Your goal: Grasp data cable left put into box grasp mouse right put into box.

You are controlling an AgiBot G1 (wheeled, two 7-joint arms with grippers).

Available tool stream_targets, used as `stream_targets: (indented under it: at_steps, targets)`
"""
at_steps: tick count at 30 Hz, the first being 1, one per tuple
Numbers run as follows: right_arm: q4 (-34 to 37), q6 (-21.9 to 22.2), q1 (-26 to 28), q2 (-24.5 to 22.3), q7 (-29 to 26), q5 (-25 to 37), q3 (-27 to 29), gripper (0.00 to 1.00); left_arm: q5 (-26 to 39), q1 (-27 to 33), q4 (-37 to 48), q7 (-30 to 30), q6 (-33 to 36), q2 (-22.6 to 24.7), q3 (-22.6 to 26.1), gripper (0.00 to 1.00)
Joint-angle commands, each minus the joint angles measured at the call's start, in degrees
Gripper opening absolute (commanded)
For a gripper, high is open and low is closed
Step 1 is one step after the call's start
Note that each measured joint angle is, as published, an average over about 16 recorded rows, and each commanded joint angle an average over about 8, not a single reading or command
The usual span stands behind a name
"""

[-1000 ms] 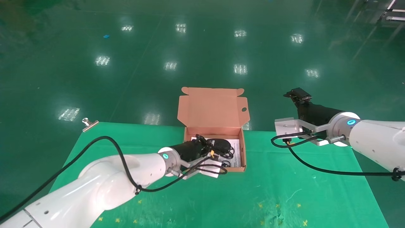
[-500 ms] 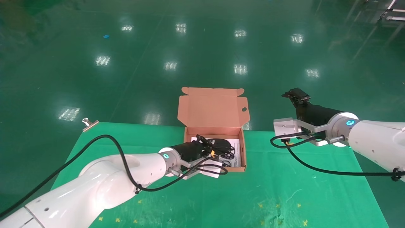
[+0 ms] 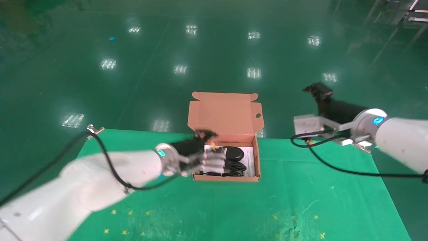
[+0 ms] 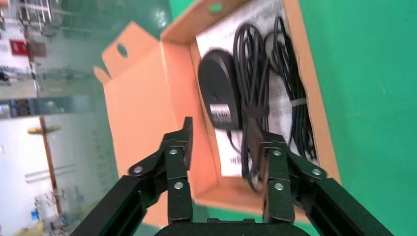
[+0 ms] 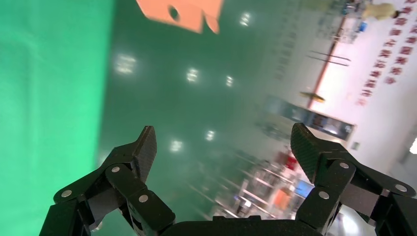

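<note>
Nearest the robot, the left gripper point(image 3: 204, 135) hangs just over the left wall of the box point(image 3: 256, 157), its fingers point(image 4: 180, 147) spread apart with nothing between them; in the left wrist view one finger lies over the hinged flap and the other over the near end of the box's interior. Inside the box point(image 4: 310, 98), on the white printed sheet point(image 4: 255, 19), the mouse point(image 4: 219, 90) lies with its long axis running along the box's length, its labelled end toward the gripper. Beside it and touching it, the data cable point(image 4: 287, 93) lies as a long looped bundle stretched the same way, between the mouse and the box wall. In the head view the mouse point(image 3: 233, 153) sits toward the back of the box and the data cable point(image 3: 230, 169) toward the front wall, with the flap lid point(image 3: 224, 113) standing upright behind. Farther off, the right gripper point(image 3: 317, 89) is raised above the far right of the green table point(image 3: 301, 201), well apart from the box, its fingers point(image 5: 142, 147) wide open and holding nothing.
</note>
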State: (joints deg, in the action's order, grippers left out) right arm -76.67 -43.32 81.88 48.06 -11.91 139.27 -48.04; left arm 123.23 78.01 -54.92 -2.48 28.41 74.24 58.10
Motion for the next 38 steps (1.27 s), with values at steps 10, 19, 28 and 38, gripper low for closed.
stream_targets:
  at_steps: [10, 19, 28, 38]
  targets:
    - [-0.41, -3.52, 4.16, -0.56, 4.42, 0.84, -1.27, 1.0, -1.63, 2.26, -2.99, -3.13, 1.28, -3.54, -2.82, 1.0]
    - [-0.15, -8.7, 1.8, -1.97, 4.14, -10.42, 2.35, 1.0, -11.32, 0.05, -5.02, -3.81, 8.36, -8.07, -7.69, 1.0]
    - [0.42, -14.68, -2.12, -3.94, 3.61, -25.87, 7.62, 1.0, -23.91, -2.91, -7.47, -4.61, 17.15, -13.67, -13.87, 1.0]
    - [0.97, -20.36, -5.85, -5.8, 3.11, -40.53, 12.62, 1.0, -35.85, -5.73, -9.8, -5.37, 25.49, -18.98, -19.73, 0.99]
